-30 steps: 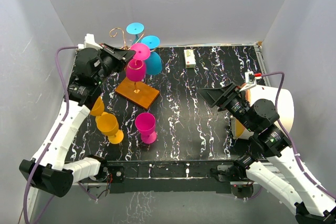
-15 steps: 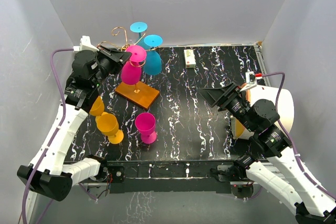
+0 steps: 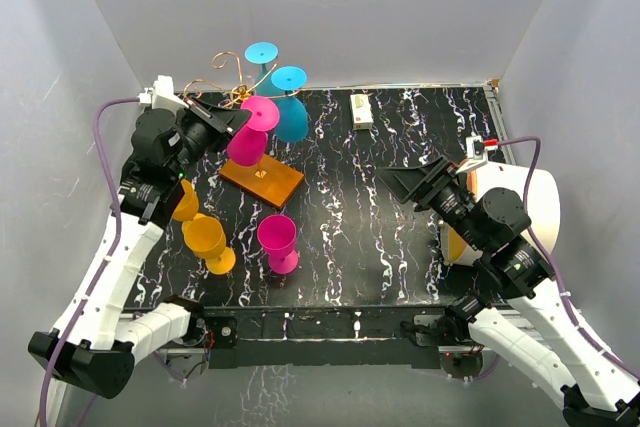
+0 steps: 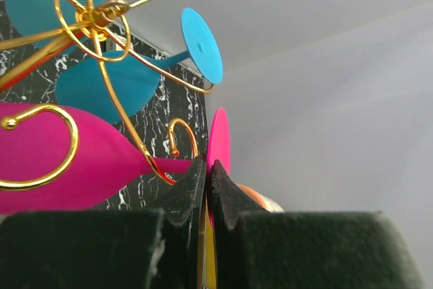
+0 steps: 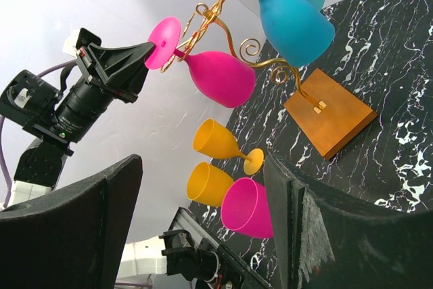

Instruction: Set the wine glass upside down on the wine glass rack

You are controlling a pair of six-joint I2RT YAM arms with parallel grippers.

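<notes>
A pink wine glass (image 3: pixel 246 140) hangs tilted and upside down among the gold wire arms of the wine glass rack (image 3: pixel 262 175). My left gripper (image 3: pixel 236 119) is shut on the rim of its round foot (image 4: pixel 218 141), the pads (image 4: pixel 193 184) pinched together. The glass stem (image 4: pixel 177 164) runs past a curled gold arm (image 4: pixel 181 128); its bowl (image 5: pixel 218 77) leans over the orange-brown base (image 5: pixel 329 115). Two blue glasses (image 3: pixel 291 118) hang upside down on the rack. My right gripper (image 3: pixel 405 182) stands open over the table's right half, holding nothing.
Two orange glasses (image 3: pixel 205 238) and a second pink glass (image 3: pixel 277 239) stand on the black marbled table (image 3: pixel 400 247) at the front left. A small box (image 3: pixel 361 110) lies at the back. A white and orange object (image 3: pixel 530 202) sits at the right edge.
My left arm has drawn back to the left and the pink glass has tipped with it, its bowl swinging left and its foot dropping lower among the wires. The right arm has not moved.
</notes>
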